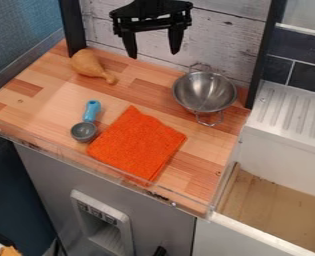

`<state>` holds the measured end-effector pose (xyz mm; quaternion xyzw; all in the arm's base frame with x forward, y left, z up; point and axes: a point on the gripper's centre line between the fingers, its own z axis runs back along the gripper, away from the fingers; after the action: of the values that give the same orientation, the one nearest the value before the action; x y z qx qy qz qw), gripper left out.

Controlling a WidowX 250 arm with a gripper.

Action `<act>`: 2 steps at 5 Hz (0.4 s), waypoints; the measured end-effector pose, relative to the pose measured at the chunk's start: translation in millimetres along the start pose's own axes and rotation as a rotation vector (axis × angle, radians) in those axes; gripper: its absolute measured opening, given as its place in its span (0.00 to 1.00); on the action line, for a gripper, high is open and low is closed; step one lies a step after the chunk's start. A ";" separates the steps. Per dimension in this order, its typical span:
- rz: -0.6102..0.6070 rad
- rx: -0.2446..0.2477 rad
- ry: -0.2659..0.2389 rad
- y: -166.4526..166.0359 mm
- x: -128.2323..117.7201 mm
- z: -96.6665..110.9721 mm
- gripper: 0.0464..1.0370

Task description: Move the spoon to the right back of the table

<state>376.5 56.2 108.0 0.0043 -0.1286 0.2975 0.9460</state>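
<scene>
A small scoop-shaped spoon with a bright blue handle and a gray round bowl (85, 131) lies near the front left edge of a wood-patterned table (203, 165), its handle toward the back, just beside the left corner of a folded orange cloth (137, 144). Above the back edge, the black two-finger gripper (151, 46) hangs with its fingers spread and nothing between them, its upper part cut off by the frame's top. A tan toy drumstick (89, 64) rests at the back left corner. A shiny metal colander-like bowl with two wire handles (204, 93) sits near the back right corner, its far handle hard to make out. Markings on the gray front panel's dispenser (105, 220) are too small to tell.
</scene>
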 end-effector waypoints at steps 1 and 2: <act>-0.005 0.015 0.029 1.6 -4.4 -11.6 0.96; -0.013 0.047 0.044 22.5 -8.4 -25.6 0.96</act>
<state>363.4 72.1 79.7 0.0205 -0.1008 0.2943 0.9502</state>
